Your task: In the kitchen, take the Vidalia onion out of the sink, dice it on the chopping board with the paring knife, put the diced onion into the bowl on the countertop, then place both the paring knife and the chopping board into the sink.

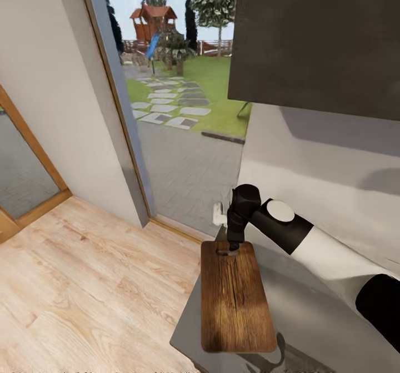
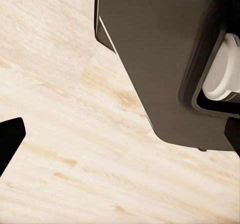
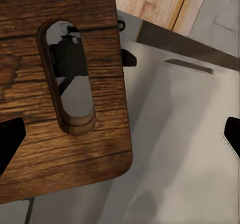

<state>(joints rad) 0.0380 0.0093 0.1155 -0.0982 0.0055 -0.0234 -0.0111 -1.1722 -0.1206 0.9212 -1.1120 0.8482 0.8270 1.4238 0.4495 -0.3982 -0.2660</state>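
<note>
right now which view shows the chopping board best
The head view: the whole chopping board shows on the countertop, with the right gripper at its slot end. The right wrist view gives a close look at just the slot end. The left wrist view looks at wood floor, no board.

The chopping board point(image 1: 236, 298) lies flat on the countertop point(image 1: 328, 323), at its end edge. Dark-brown wood (grain plain to see), slot hole at its far short end.

Daylight pours in through my window point(image 1: 166, 101), bright and even. Soft shadows fall on the wall point(image 1: 333, 156). My renders look slightly blurry.
</note>
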